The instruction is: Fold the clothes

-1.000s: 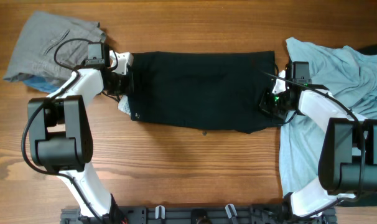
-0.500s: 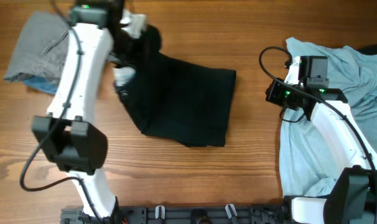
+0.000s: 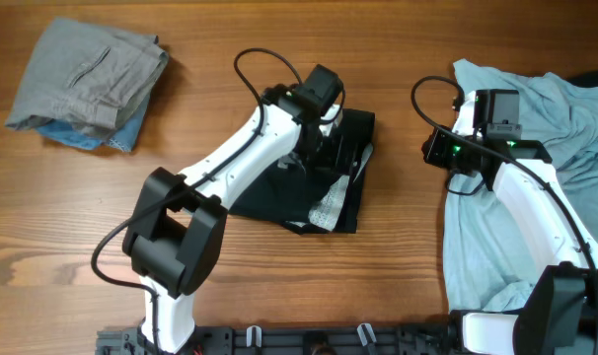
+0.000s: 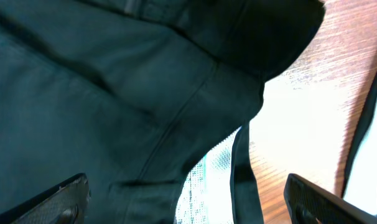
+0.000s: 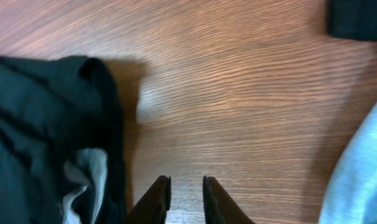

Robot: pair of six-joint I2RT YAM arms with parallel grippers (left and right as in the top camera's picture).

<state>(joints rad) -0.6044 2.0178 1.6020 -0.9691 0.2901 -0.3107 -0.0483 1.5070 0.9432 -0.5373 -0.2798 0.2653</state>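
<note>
Overhead: black garment (image 3: 264, 192) lies folded mid-table (image 3: 279, 286), with a white lining patch (image 3: 329, 207) showing at its lower right edge. The left arm reaches across it, and the left gripper (image 3: 324, 143) sits over the garment's upper right part; its fingers are lost against the dark cloth. The right gripper (image 3: 439, 153) is off the garment, above bare wood just beside a light blue garment (image 3: 536, 128). A grey folded pile (image 3: 87, 79) lies top left, well apart. Left wrist: left gripper (image 4: 185, 202) is spread wide and released, with black garment (image 4: 114, 93) and lining (image 4: 210, 174) below it. Right wrist: right gripper (image 5: 186, 193) fingers are pinched nearly together, grasping nothing, over wood. The black garment (image 5: 39, 112) edge is at left and the light blue garment (image 5: 363, 168) at right.
</note>
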